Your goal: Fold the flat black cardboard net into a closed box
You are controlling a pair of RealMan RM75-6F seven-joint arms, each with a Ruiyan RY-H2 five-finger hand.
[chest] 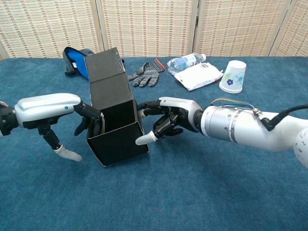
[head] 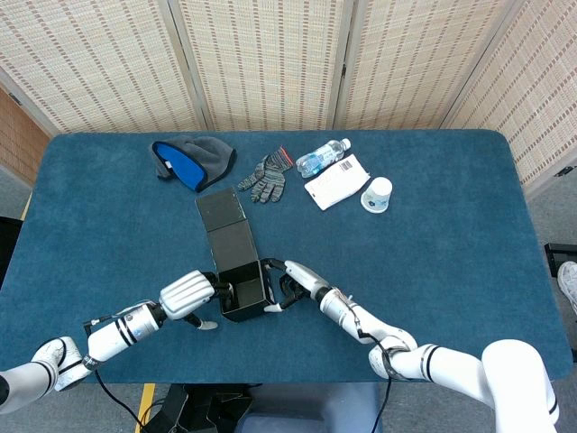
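Observation:
The black cardboard box (head: pixel 242 290) (chest: pixel 119 139) stands partly folded near the table's front edge. Its top is open, and a long flap (head: pixel 225 221) (chest: pixel 107 67) rises from its far side. My left hand (head: pixel 187 293) (chest: pixel 53 107) is at the box's left wall, with its fingers (chest: pixel 91 121) curled onto that wall and its thumb hanging apart below. My right hand (head: pixel 296 280) (chest: pixel 173 118) is at the box's right wall. Its fingers are spread against that wall and a white fingertip (chest: pixel 143 140) touches the front right corner.
Along the far side lie a grey and blue cap (head: pixel 191 158), a grey glove (head: pixel 263 177), a water bottle (head: pixel 322 157), a white packet (head: pixel 335 182) and a paper cup (head: pixel 377 194) standing upside down. Blue cloth covers the table (head: pixel 451 271).

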